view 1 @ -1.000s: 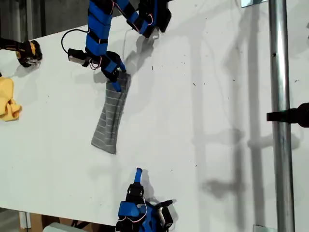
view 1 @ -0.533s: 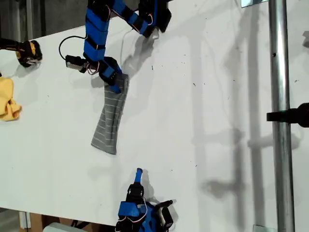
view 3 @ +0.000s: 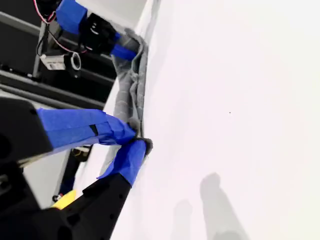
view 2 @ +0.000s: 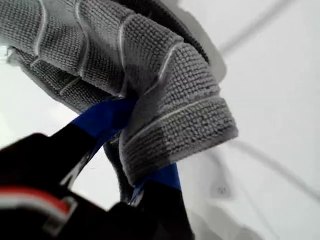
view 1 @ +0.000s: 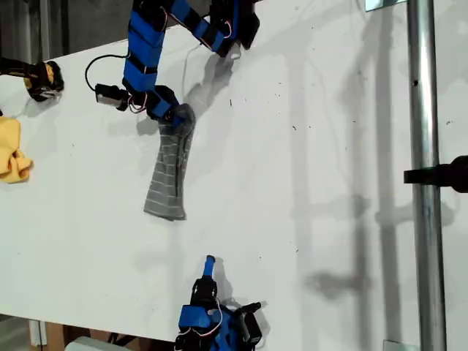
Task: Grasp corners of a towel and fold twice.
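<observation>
Right now we are in the grasping-and-carrying part of a fold. Our first claw (view 1: 175,118) is clenched on one end of the towel (view 1: 167,175), with grey ribbed cloth bunched thickly between its blue-taped jaws in the first wrist view. We cannot tell whether that pinch is on a true corner or on a gathered edge.

From this claw the towel trails away as a narrow, rumpled strip, and its far end lies on the desk (view 1: 307,146), pointing toward our second claw (view 1: 210,261). That one sits well apart from the cloth's free end. Its taped jaws are drawn together on nothing and touch no cloth.

By our judgement no neat fold is made yet, because the towel is roped up and not flat. The next move calls for spreading it, or for the second claw to open and take the free end. Then the held end can be carried across and laid down square.
</observation>
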